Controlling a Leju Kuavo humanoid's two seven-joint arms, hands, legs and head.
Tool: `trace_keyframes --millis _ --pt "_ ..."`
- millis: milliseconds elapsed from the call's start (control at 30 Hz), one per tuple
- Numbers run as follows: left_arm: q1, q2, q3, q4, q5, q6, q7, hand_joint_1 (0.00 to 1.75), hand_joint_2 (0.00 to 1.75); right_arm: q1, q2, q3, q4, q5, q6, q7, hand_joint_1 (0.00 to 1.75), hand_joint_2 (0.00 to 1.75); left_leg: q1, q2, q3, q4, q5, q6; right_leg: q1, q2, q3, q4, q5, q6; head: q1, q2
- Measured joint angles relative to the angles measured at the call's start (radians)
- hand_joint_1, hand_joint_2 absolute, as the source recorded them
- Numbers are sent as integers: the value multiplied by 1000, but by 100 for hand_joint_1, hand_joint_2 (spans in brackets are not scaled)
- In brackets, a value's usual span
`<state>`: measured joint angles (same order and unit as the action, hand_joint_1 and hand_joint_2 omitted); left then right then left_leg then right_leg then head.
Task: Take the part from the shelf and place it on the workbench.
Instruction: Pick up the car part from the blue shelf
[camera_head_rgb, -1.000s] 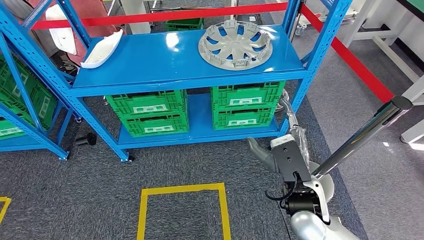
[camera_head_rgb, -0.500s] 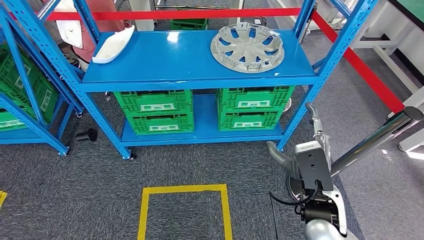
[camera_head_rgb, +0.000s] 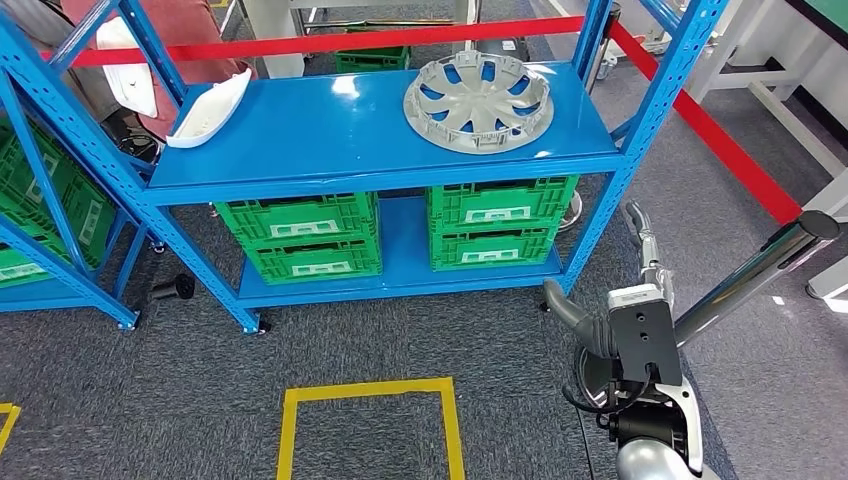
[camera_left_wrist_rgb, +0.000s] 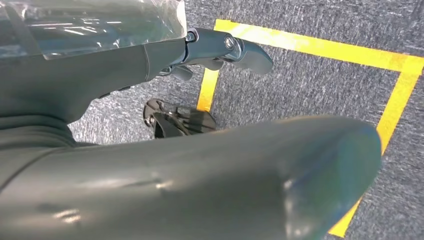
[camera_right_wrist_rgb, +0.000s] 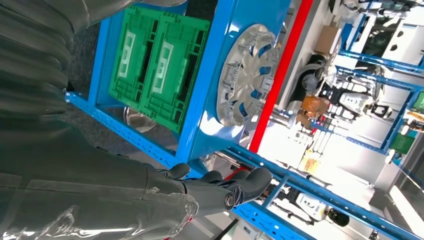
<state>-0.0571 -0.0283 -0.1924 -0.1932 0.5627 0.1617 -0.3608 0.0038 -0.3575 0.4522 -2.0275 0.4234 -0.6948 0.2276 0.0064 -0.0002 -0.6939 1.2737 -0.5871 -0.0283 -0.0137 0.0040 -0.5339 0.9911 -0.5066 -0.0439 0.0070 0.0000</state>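
Note:
A grey wheel cover (camera_head_rgb: 478, 100) lies flat at the right end of the blue shelf's top board (camera_head_rgb: 330, 130). It also appears in the right wrist view (camera_right_wrist_rgb: 247, 75). A white curved part (camera_head_rgb: 208, 108) leans at the board's left end. My right hand (camera_head_rgb: 620, 300) hangs low, in front of the shelf's right post and well below the wheel cover, fingers (camera_right_wrist_rgb: 235, 187) stretched out and holding nothing. My left hand (camera_left_wrist_rgb: 150, 150) hangs over the carpet by a yellow floor line, fingers (camera_left_wrist_rgb: 230, 47) extended and empty.
Green crates (camera_head_rgb: 297, 235) stand in two stacks on the lower shelf board. A red barrier strip (camera_head_rgb: 330, 40) runs behind the shelf and down its right side. A yellow taped square (camera_head_rgb: 365, 390) marks the carpet in front. A reddish chair stands behind the shelf.
The whole picture has swayed sideways and back, so the camera moved. My right hand sits further right in the picture, still empty. The parts on the shelf lie as before.

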Motion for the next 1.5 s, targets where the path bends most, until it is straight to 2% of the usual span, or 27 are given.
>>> trace_keyframes --millis 67,133,200,300,367,433,467,500,533,600,633,700,733,800,867,967,1000,1033,1100,1133,1200,1233,1300,1367,1433,1467,1500 --pt "1 2 -4 0 0 0 3 0 0 6 2 -3 0 0 0 -1 0 175 1 0 30 -92 81 4 0 2 20 0 -15 4 -5 0" --pt "1 5 -6 0 -1 0 8 0 0 10 4 -6 -1 0 0 -1 0 175 -3 0 80 -204 130 16 2 4 36 0 -30 13 -9 0" --pt "-1 7 -10 0 -1 1 11 0 0 14 6 -9 -2 0 0 -2 0 175 -7 0 104 -249 122 31 4 4 39 1 -35 25 -11 0" --pt "1 8 -19 0 -2 1 14 0 0 20 9 -12 -3 1 0 -4 0 175 -4 -3 124 -272 112 50 3 2 37 22 -35 41 -7 0" --pt "-1 9 -22 0 -2 1 14 0 0 21 9 -14 -5 1 0 -5 0 175 0 -4 137 -278 107 60 1 2 -5 99 -61 49 1 0" --pt "-2 9 -23 0 -2 0 15 0 0 23 9 -16 -6 1 0 -5 0 175 -1 -4 143 -279 99 66 0 2 -88 217 -102 55 11 0" --pt "-1 9 -25 0 -2 0 15 0 0 25 10 -16 -6 1 0 -5 0 175 -1 -4 147 -279 94 66 -1 2 -124 257 -111 56 14 0" --pt "0 9 -27 0 -2 0 15 0 0 27 10 -17 -6 1 0 -5 0 175 -1 -4 154 -279 88 65 -1 2 -146 267 -102 57 16 0" --pt "1 9 -29 0 -2 0 15 0 0 28 10 -17 -6 1 0 -5 0 175 -1 -4 164 -279 80 64 -1 2 -150 244 -72 57 19 0" --pt "1 9 -31 0 -2 0 15 0 0 28 11 -20 -6 1 0 -5 0 175 -1 -4 186 -279 64 58 0 1 -122 133 17 52 25 0" --pt "1 9 -31 0 -3 0 15 0 0 28 12 -21 -6 1 0 -5 0 175 -2 -5 195 -278 56 53 2 -1 -107 82 33 47 28 0" --pt "-1 8 -32 0 -3 0 16 0 0 31 13 -22 -6 0 0 -5 0 175 -4 -5 205 -275 44 40 6 -2 -92 38 32 34 32 0" --pt "-1 8 -32 0 -4 0 16 0 0 32 13 -22 -6 0 0 -5 0 175 -5 -5 210 -271 41 34 8 -1 -89 35 24 27 32 0" --pt "0 9 -33 0 -4 0 16 0 0 35 15 -22 -7 1 0 -6 0 175 -4 -4 219 -254 33 22 4 1 -71 31 36 13 28 0" --pt "-4 9 -35 0 -4 0 16 0 0 34 16 -22 -7 1 0 -8 0 175 -2 -4 192 -190 1 11 1 -1 -52 28 30 3 18 0" --pt "-6 8 -39 0 -4 -1 16 0 0 35 18 -22 -7 1 0 -10 0 175 1 -4 90 -25 -66 1 3 0 -39 27 17 -5 5 0" --pt "-3 8 -41 0 -4 -1 16 0 0 36 18 -21 -7 1 0 -11 0 175 1 -4 67 -5 -64 1 4 1 -34 28 11 -5 3 0" --pt "-1 8 -42 0 -4 -1 16 0 0 37 18 -21 -7 1 0 -11 0 175 1 -4 59 -21 -37 3 5 3 -25 28 4 -5 0 0" --pt "2 9 -45 0 -4 -1 16 0 0 38 19 -21 -7 1 0 -12 0 175 -1 -4 78 -122 60 13 5 4 -5 28 -10 -2 -4 0" --pt "2 9 -46 0 -4 -1 16 0 0 38 20 -21 -7 1 0 -13 0 175 -5 -4 88 -170 88 19 6 5 4 27 -17 1 -5 0" --pt "3 9 -48 0 -4 0 17 0 0 39 23 -21 -7 0 0 -14 0 175 -12 -4 100 -225 97 33 7 4 10 27 -27 11 -8 0" --pt "4 9 -49 0 -4 0 17 0 0 40 23 -21 -7 0 0 -14 0 175 -15 -4 102 -232 90 39 7 4 12 26 -31 18 -9 0" --pt "5 8 -50 -1 -3 0 16 0 0 41 24 -22 -8 -1 0 -15 0 175 -11 -5 116 -248 104 50 9 3 19 27 -42 31 -9 0" --pt "2 8 -51 -2 -3 0 16 0 0 39 25 -25 -9 0 0 -16 0 175 -3 -5 128 -263 104 58 9 2 -2 74 -69 41 -1 0" --pt "0 9 -51 -3 -3 0 16 0 0 40 25 -27 -10 0 0 -16 0 175 -2 -5 135 -267 99 63 5 1 -74 193 -114 48 10 0" --pt "1 9 -52 -3 -3 0 16 0 0 41 25 -27 -9 0 0 -16 0 175 -2 -5 138 -266 94 64 3 1 -115 252 -127 51 14 0" --pt "2 8 -53 -3 -3 0 16 0 0 43 25 -27 -9 0 0 -16 0 175 -2 -5 143 -266 88 64 2 1 -145 285 -122 53 17 0"
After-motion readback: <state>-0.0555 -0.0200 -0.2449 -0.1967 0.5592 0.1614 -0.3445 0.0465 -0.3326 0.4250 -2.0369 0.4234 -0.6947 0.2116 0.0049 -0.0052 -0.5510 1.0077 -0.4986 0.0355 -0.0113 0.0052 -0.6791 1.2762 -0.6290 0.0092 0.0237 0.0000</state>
